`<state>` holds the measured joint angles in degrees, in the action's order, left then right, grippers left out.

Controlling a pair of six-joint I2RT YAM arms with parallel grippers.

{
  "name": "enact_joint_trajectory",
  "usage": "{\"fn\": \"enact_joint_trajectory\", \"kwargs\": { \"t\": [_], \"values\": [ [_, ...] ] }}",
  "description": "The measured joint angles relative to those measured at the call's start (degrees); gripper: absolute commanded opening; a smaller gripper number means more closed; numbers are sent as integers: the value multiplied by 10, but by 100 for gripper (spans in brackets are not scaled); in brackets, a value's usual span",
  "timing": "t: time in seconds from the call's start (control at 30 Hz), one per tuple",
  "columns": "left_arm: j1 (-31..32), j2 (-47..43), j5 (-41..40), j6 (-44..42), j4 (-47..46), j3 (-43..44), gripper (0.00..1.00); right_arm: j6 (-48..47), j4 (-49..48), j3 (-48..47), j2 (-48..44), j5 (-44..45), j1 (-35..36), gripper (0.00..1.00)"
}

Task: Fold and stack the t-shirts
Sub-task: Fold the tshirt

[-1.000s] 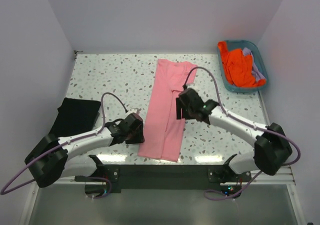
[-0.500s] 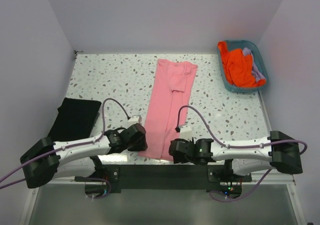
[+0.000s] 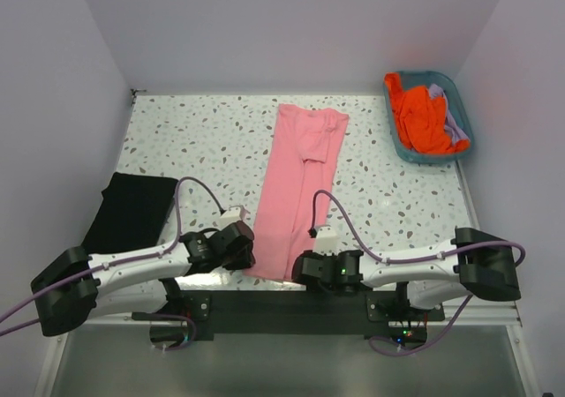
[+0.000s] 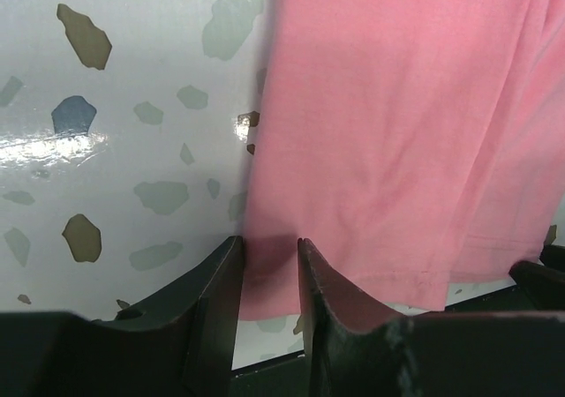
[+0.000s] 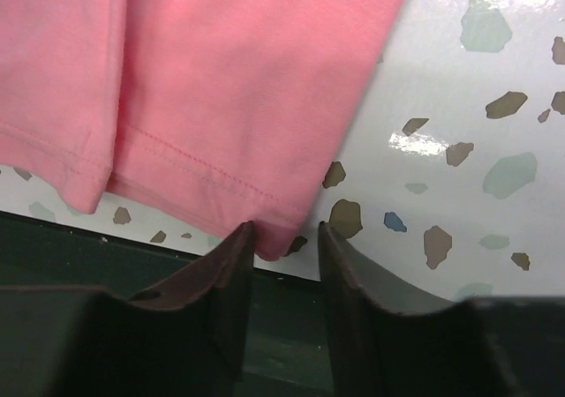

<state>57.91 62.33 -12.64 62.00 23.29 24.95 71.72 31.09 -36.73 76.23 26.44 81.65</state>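
T-shirts, four: pink t-shirt (image 3: 296, 194) flat on bench (image 3: 203, 132); black t-shirt (image 3: 132, 207) left of it; orange t-shirt (image 3: 424, 119) and lavender t-shirt (image 3: 455, 131) in one basket (image 3: 465, 119) to its right. Left fingers (image 4: 221, 300) and right fingers (image 5: 225, 282), parted, straddle its hem.

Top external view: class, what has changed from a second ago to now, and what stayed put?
The right claw swung from the middle of the pink t-shirt toward the near edge and now straddles its near right hem corner. The left claw slid slightly nearer, straddling the near left corner. Neither looks clamped yet. The pink t-shirt, black t-shirt and basket stayed put.
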Motion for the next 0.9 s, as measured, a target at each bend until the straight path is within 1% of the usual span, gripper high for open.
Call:
{"fn": "enact_joint_trajectory", "kwargs": {
  "t": [0.03, 0.07, 0.1, 0.17, 0.2, 0.3, 0.33, 0.43, 0.6, 0.63, 0.7, 0.73, 0.8, 0.83, 0.87, 0.9],
  "values": [
    [0, -2, 0, 0, 0, -1, 34, 3, -4, 2, 0, 1, 0, 23],
    [0, -4, 0, 0, 1, -2, 34, 4, -7, 5, 0, 1, 0, 17],
    [0, -6, 1, 0, 1, -4, 29, 7, -8, 7, 0, 1, 0, 12],
    [1, -8, 4, 0, 4, -6, 24, 14, -13, 13, -1, 3, 0, 1],
    [1, -9, 5, 0, 4, -8, 18, 16, -17, 17, -5, 4, 1, 0],
    [2, -12, 12, -1, 2, -12, 11, 26, -25, 39, -31, 4, 1, 0],
    [2, -12, 17, -1, 1, -14, 7, 30, -25, 49, -45, 4, 1, 0],
    [3, -13, 28, 0, -2, -16, 0, 42, -21, 82, -92, 4, 2, 0],
    [3, -25, 47, 0, -1, -22, 0, 57, 1, 121, -170, 2, 3, 0],
    [3, -27, 51, -1, 1, -23, 1, 58, 6, 126, -180, 1, 4, 0],
    [4, -28, 58, -2, 2, -23, 10, 59, 14, 129, -194, -2, 4, 0],
    [4, -28, 63, -5, 2, -23, 22, 59, 16, 129, -197, -2, 4, 0],
    [4, -32, 73, -13, 0, -23, 34, 59, 22, 129, -200, -2, 4, 0],
    [4, -36, 78, -16, 1, -24, 44, 59, 26, 129, -202, -2, 4, 0],
    [4, -40, 82, -16, 1, -24, 48, 59, 28, 129, -202, -3, 4, 0],
    [4, -45, 85, -17, 1, -24, 50, 58, 29, 129, -202, -4, 4, 0]
  ]
}}
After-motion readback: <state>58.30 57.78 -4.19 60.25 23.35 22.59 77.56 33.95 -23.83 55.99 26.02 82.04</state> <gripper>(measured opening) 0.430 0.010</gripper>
